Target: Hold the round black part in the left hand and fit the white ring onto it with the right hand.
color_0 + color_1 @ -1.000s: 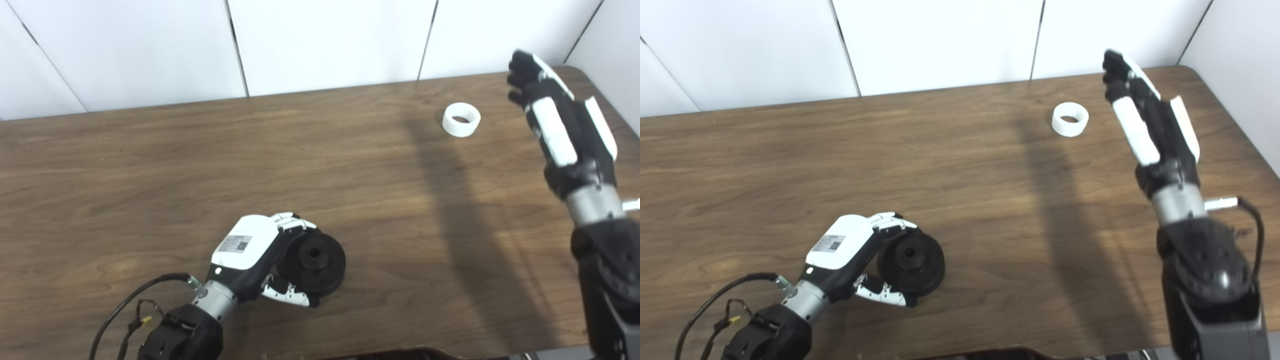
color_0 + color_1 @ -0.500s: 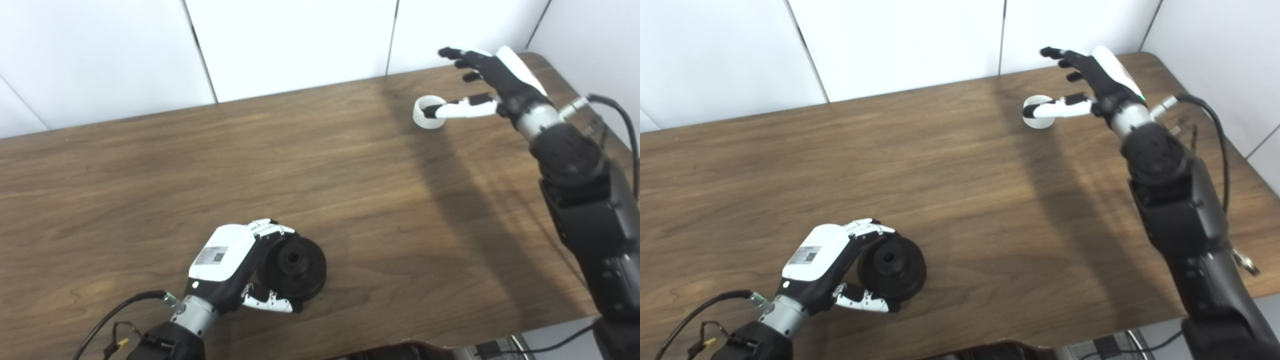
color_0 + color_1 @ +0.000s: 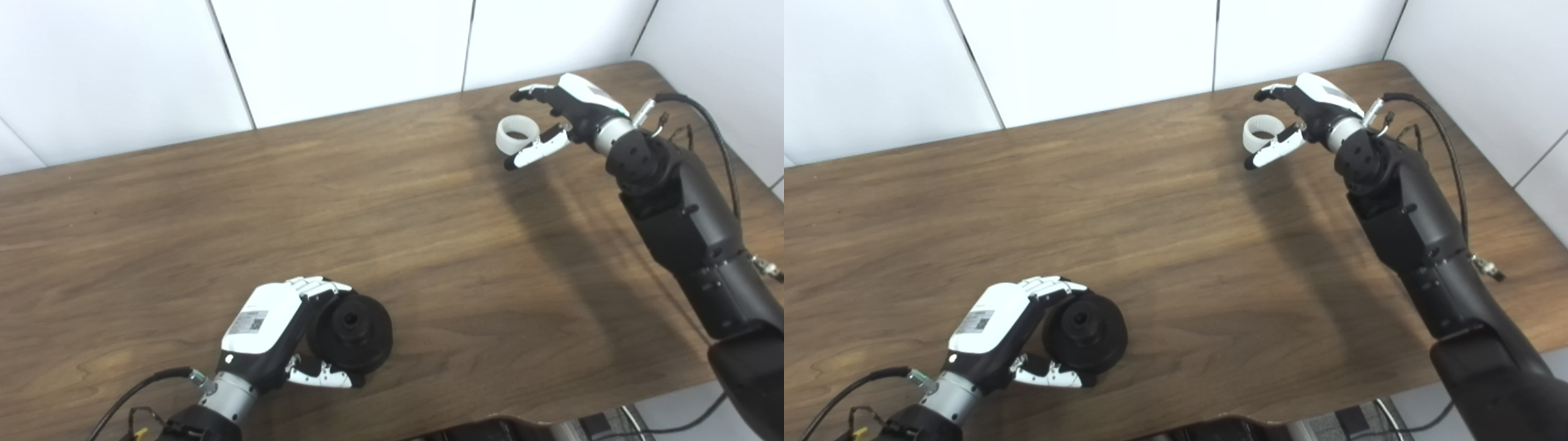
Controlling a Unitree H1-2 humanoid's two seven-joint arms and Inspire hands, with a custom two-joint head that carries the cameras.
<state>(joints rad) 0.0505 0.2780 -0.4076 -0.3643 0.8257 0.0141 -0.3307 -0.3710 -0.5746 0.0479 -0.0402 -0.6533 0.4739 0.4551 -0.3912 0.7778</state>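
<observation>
- Right now we hold the round black part (image 3: 350,331) in our left hand (image 3: 274,327): fingers curl over its top edge, thumb pinches its lower edge, bore facing up and toward the camera.
- Part looks to sit low on the table (image 3: 429,257), near the front edge; we can't tell whether it's lifted off or resting.
- Our right hand (image 3: 566,116) is at the far right corner, fingers spread around the white ring (image 3: 517,133) but not closed: curled fingers just beyond its far side, thumb just beside its near side.
- Contact between thumb and ring: can't tell from either view.
- Step in hand, as we judge it: grasp the ring.
- To do it well: close thumb and fingers on opposite outer walls, keep the ring's opening uncovered, squeeze evenly so it doesn't skid off.
- Keep the left grip steady so the bore stays presented.
- Left eye view: shows the ring's opening clear of the thumb.
- Right eye view: thumb overlaps the ring's lower edge more, and we see more of the right arm's cable.
</observation>
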